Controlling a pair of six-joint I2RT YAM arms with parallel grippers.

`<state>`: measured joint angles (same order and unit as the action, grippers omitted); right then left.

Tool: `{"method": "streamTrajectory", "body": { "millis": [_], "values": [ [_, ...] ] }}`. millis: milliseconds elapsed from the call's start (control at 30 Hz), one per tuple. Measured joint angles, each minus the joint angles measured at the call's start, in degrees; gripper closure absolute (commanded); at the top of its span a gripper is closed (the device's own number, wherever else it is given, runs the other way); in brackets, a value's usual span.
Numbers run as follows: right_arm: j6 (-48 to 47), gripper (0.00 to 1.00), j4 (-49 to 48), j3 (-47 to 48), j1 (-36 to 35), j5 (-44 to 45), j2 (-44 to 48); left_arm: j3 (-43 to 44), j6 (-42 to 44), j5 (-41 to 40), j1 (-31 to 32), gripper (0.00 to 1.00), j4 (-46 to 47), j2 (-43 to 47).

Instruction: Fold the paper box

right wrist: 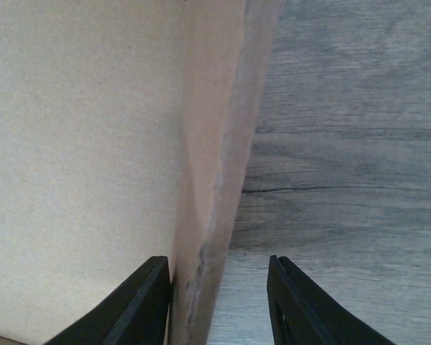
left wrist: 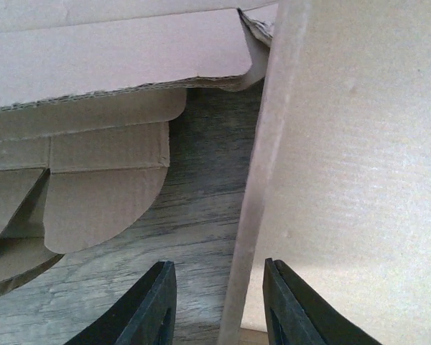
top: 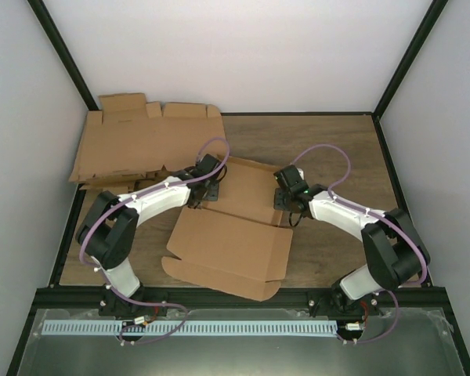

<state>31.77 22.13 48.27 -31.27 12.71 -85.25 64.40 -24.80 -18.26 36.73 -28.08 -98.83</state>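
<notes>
Raising side walls of the paper box [top: 235,243] at the table [top: 337,157] centre. The left gripper [left wrist: 215,266] and right gripper [right wrist: 219,260] each straddle a wall, fingers apart, unclamped. Next probably needs a firm pinch.

Left arm [top: 153,200] reaches toward two o'clock, right arm [top: 345,211] toward ten o'clock; left gripper [top: 202,192] and right gripper [top: 284,200] point down, jaws parted

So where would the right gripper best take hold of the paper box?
On the paper box, grip the raised right-hand flap, probably from above: it stands on edge, thin, and the right gripper has open jaws straddling it, one finger each side.
</notes>
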Motion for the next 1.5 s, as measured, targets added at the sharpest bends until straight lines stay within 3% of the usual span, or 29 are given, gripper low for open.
{"method": "streamTrajectory", "body": {
  "millis": [267,467,667,767,833,900,1067,1133,1167,1500],
  "values": [
    [2.12,0.77,6.91,3.54,0.00,2.16,-1.60,2.89,2.23,1.09,0.00,0.85,-1.60,-1.33],
    [9.29,0.92,13.68,8.35,-0.07,3.08,-6.60,6.05,4.17,1.86,0.04,0.90,-3.02,-4.26],
    [14.29,0.96,15.82,8.33,-0.07,1.31,-6.40,8.39,6.71,2.73,0.83,0.96,-4.94,-5.99],
    [16.06,0.69,16.61,7.78,0.00,-0.20,-5.46,9.84,8.28,2.10,1.46,0.96,-6.19,-7.10],
    [16.55,0.63,17.25,6.71,-0.24,-2.19,-3.85,10.62,9.97,1.62,1.99,0.96,-6.84,-7.74],
    [15.87,0.47,17.77,5.64,-0.39,-3.50,-1.88,11.06,11.58,1.18,2.38,0.96,-7.37,-7.96],
    [11.56,0.29,18.95,5.07,-0.42,-5.49,3.41,13.09,15.89,0.90,2.64,0.96,-9.49,-9.16],
    [8.83,0.08,19.19,5.07,-0.33,-5.99,5.88,14.23,17.49,0.74,2.64,0.96,-10.64,-9.79],
    [7.85,0.01,19.21,5.11,-0.24,-6.21,6.97,14.62,18.10,0.72,2.64,0.96,-11.08,-10.01],
    [-8.31,0.00,13.16,6.67,3.45,-9.97,13.88,16.59,27.17,10.21,2.64,0.91,-16.55,-10.08]
  ]
}}
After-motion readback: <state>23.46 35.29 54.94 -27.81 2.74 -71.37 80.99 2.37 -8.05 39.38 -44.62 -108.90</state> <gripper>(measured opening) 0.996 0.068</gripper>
